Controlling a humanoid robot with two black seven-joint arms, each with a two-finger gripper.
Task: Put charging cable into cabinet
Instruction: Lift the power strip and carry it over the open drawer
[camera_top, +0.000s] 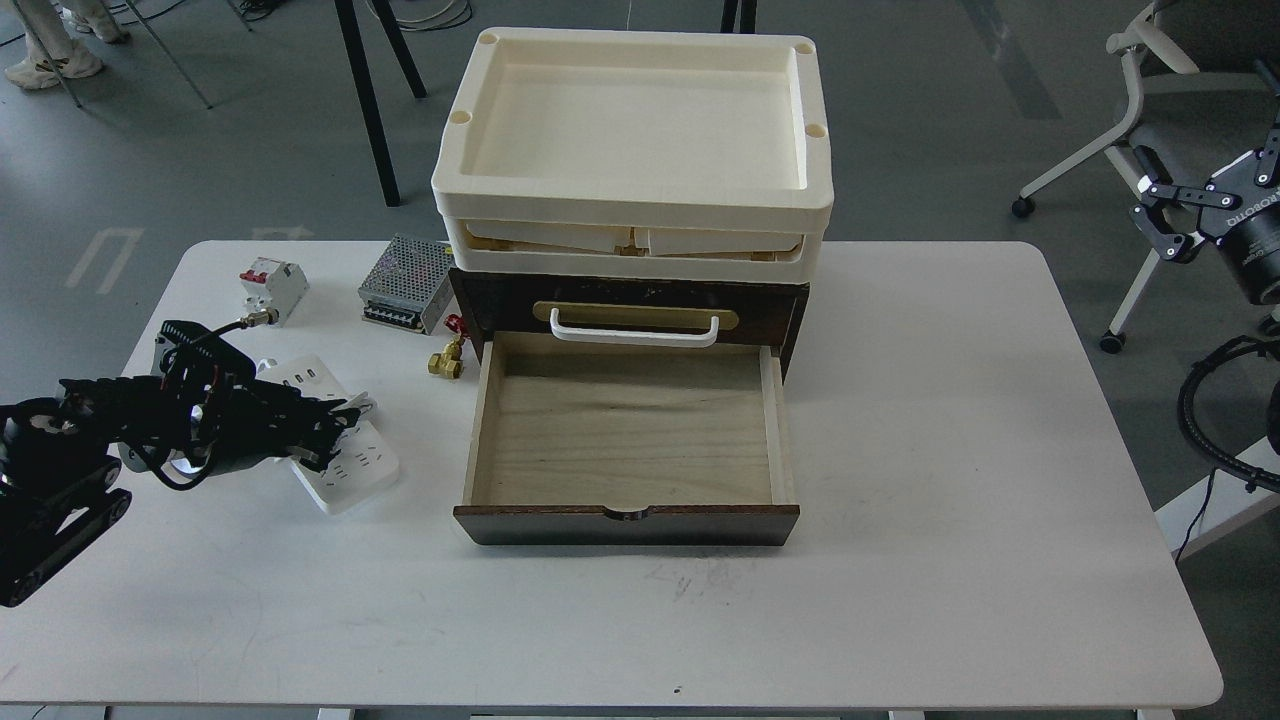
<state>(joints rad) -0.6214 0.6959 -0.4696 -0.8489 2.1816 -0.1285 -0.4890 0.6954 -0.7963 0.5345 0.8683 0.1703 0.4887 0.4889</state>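
The left gripper (325, 425) lies dark across the charging cable (350, 470), hiding the strip's middle and its cord — whether the fingers touch or clasp it cannot be told. The right gripper (1165, 225) sits at the right edge, its arm cut off by the frame, and its fingers are too small and dark to read. Inside the cabinet (630, 310), everything behind the drawer's back wall is hidden.
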